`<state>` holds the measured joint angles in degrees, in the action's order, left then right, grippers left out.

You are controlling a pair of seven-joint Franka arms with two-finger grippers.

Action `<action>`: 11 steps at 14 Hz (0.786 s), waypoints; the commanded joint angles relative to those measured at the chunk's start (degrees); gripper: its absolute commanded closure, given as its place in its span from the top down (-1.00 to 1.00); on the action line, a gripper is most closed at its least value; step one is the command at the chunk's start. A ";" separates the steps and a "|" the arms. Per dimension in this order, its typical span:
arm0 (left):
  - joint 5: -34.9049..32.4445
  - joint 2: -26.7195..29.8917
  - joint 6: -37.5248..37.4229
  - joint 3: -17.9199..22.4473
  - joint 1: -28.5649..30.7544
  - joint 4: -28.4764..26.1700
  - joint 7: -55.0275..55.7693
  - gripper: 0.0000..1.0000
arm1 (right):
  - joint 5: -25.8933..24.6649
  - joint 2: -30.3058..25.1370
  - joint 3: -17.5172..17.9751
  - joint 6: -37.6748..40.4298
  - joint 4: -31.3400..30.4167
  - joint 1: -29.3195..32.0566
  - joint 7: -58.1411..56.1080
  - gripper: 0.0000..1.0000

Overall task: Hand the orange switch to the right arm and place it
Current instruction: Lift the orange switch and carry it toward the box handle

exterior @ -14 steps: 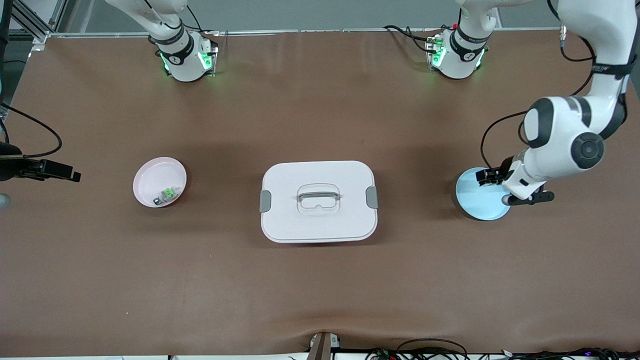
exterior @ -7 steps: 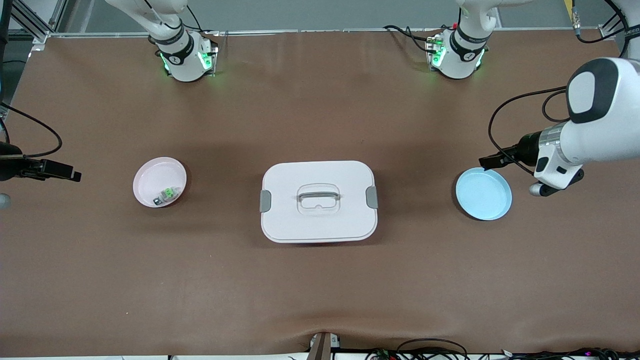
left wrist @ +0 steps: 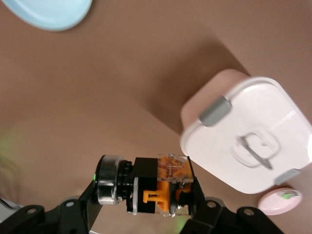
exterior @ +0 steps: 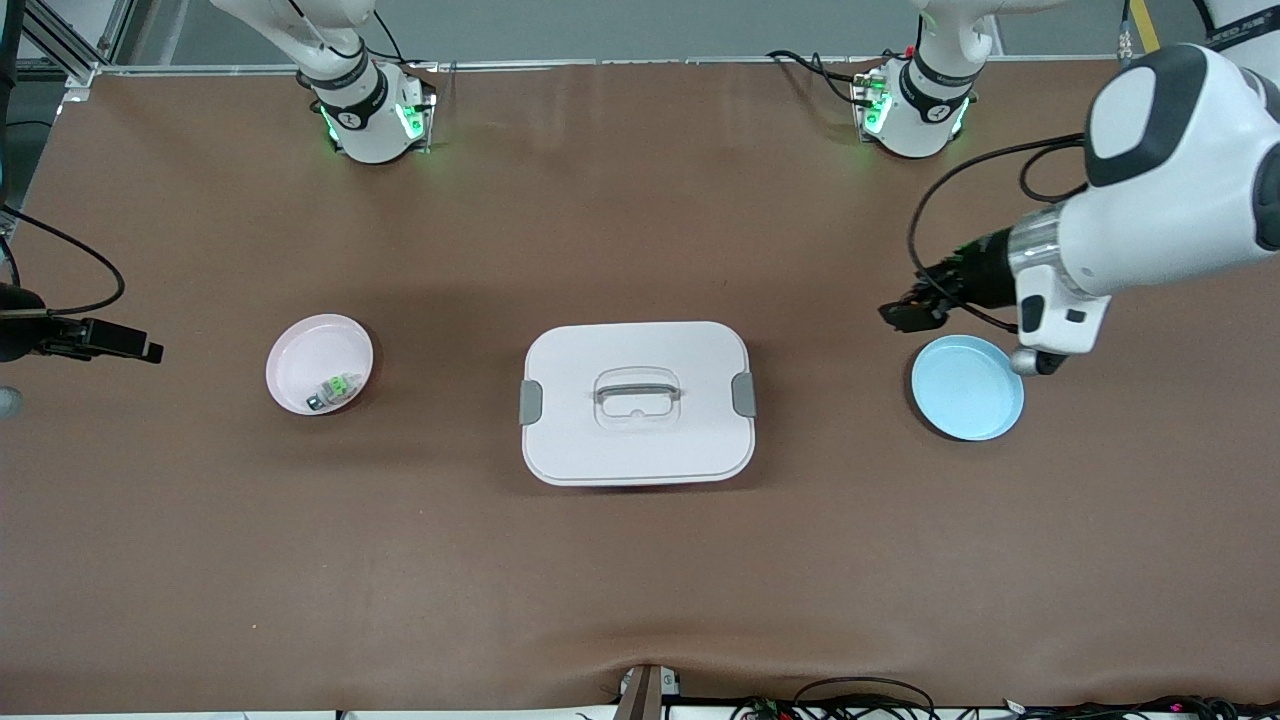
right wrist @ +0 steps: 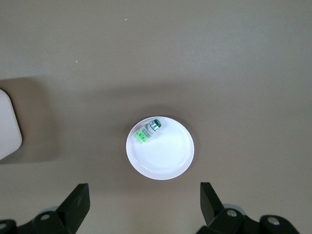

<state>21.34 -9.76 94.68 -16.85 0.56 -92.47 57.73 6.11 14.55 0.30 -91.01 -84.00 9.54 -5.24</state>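
Observation:
The orange switch [left wrist: 163, 189], a small black block with an orange middle and a round pale end, is clamped between the fingers of my left gripper [left wrist: 148, 201]. In the front view that left gripper [exterior: 905, 312] hangs in the air over bare table beside the blue plate [exterior: 967, 390], and the switch itself is hidden there. My right gripper [right wrist: 144, 197] is open with nothing in it, high over the pink plate [right wrist: 168, 156].
A white lidded box [exterior: 637, 402] with a grey handle sits mid-table. The pink plate [exterior: 305, 365] toward the right arm's end holds a small clear-and-silver piece with a green mark [exterior: 335, 388]. The blue plate holds nothing.
My left gripper rose off the blue plate with the switch in it and swung toward the white box. The right arm has not moved.

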 commanded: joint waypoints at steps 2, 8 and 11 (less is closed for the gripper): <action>3.43 -2.63 0.15 -0.46 -4.25 4.67 14.47 -0.73 | 3.81 -0.40 0.85 2.49 -0.37 1.97 -0.99 1.00; 5.99 -2.72 8.68 -0.90 -11.10 5.46 33.04 -0.72 | 13.46 -0.31 0.94 8.55 -0.90 3.38 -0.56 1.00; 9.16 -3.42 10.78 -0.90 -13.12 5.46 40.07 -0.72 | 23.31 -3.02 0.85 9.01 -4.93 3.55 -0.21 1.00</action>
<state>28.63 -12.09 104.23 -17.86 -11.39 -88.37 94.02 24.34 14.53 0.42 -81.92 -85.14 12.04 -5.38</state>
